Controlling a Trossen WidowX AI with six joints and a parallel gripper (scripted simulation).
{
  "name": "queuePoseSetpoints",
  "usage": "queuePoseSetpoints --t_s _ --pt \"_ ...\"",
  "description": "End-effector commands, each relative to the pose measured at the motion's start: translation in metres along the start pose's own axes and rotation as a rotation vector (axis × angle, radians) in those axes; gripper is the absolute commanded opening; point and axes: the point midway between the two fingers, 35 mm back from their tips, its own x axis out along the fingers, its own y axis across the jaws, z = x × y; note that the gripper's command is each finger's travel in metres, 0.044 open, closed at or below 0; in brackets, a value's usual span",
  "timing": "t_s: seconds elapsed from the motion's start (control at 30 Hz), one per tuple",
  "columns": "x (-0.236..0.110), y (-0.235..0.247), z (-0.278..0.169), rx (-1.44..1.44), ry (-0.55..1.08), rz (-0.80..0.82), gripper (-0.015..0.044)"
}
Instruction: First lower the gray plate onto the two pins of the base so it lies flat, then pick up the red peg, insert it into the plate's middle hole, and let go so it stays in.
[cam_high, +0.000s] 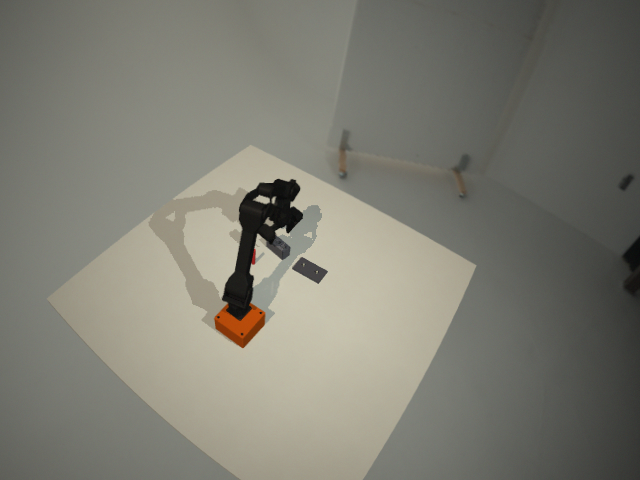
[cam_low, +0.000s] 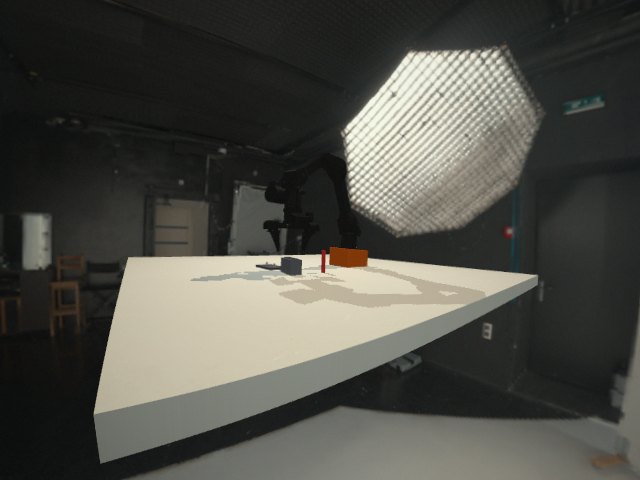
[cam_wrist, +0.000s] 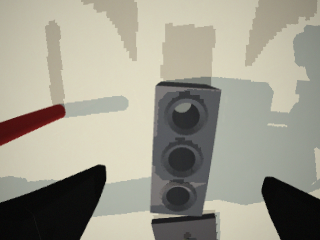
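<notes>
A rectangular gray block-like plate with three round holes (cam_high: 283, 251) (cam_low: 291, 266) (cam_wrist: 176, 137) sat on the pale tabletop (cam_high: 330, 361) (cam_low: 232, 320) (cam_wrist: 135, 20), apparently just beside the dark flat base (cam_high: 310, 270) (cam_low: 267, 266) (cam_wrist: 172, 231). Above it, the black gripper (cam_high: 281, 227) (cam_low: 292, 249) (cam_wrist: 184, 179) had its fingers wide apart, holding nothing. A slim red cylindrical peg (cam_high: 253, 256) (cam_low: 323, 261) (cam_wrist: 30, 124) stood upright nearby.

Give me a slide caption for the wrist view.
Open end effector above the three-holed gray plate, with the red peg off to the left.

Plate (cam_high: 279, 248) (cam_low: 291, 266) (cam_wrist: 167, 142) between peg (cam_high: 253, 256) (cam_low: 323, 261) (cam_wrist: 32, 123) and base (cam_high: 310, 270) (cam_low: 267, 266) (cam_wrist: 172, 232).

A dark studio, with a huge gridded softbox (cam_low: 444, 139) and black walls (cam_low: 98, 170).
</notes>
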Motion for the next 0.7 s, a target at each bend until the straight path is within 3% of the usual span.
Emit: queuePoseSetpoints --t_s 0.0,0.67 --pt "0.008 0.001 0.000 -0.003 0.001 0.009 0.0440" --pt "0.039 0.001 0.000 -0.001 0.002 0.010 0.0440"
